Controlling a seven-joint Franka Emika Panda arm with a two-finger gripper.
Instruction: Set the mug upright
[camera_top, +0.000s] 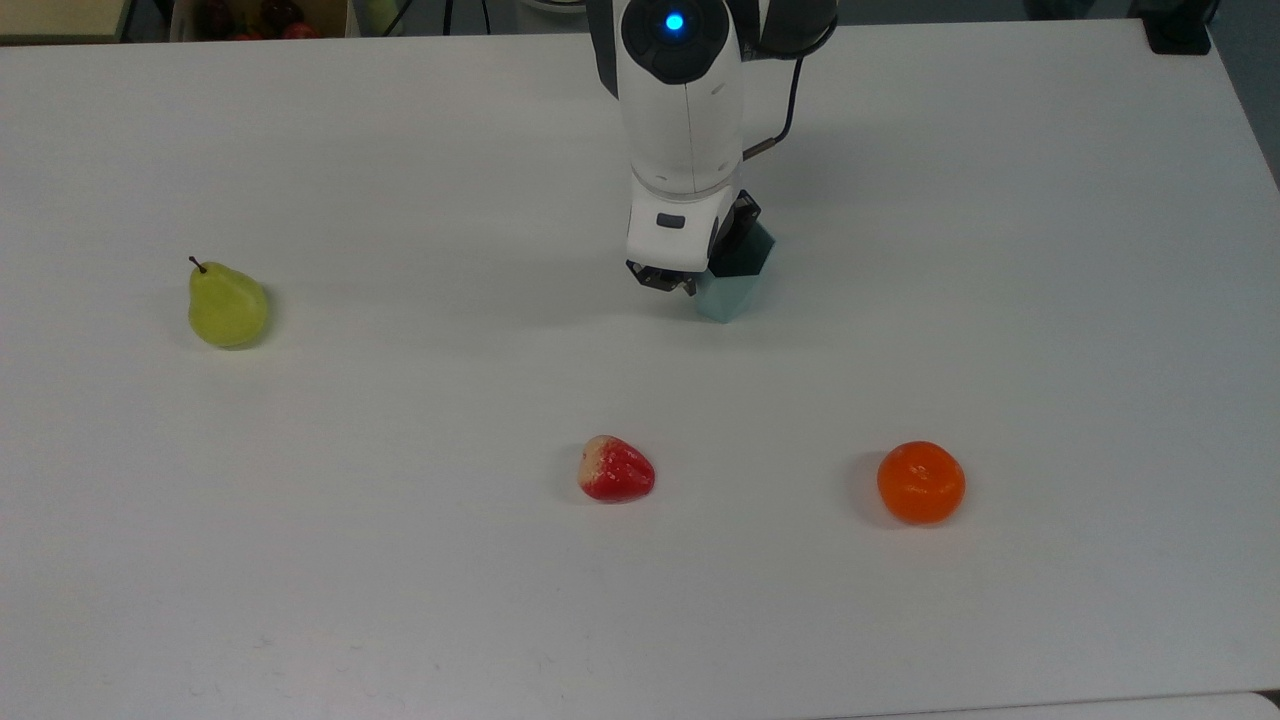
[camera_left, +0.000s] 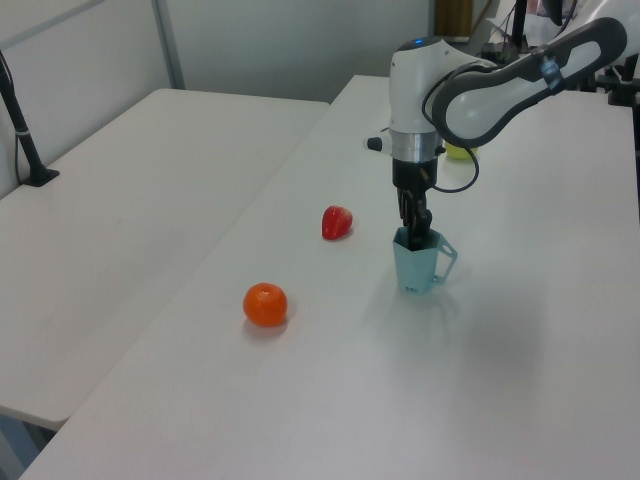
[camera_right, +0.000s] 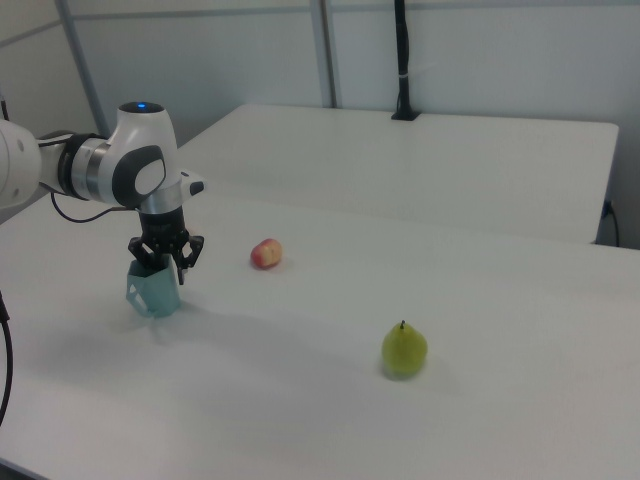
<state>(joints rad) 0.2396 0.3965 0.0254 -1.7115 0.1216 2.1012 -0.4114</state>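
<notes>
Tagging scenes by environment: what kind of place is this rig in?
Probably a robotics lab or test room. Plain white tables stand pushed together beside bare partition walls, a camera post is clamped to one table, and the fruit, a pear, an orange and a small red one, looks like props.

my arm (camera_top: 683, 120) is glossy white with dark grey joint bands, a glowing blue light on top, thin black cable looping off my side, black gripper (camera_left: 414, 222)
</notes>
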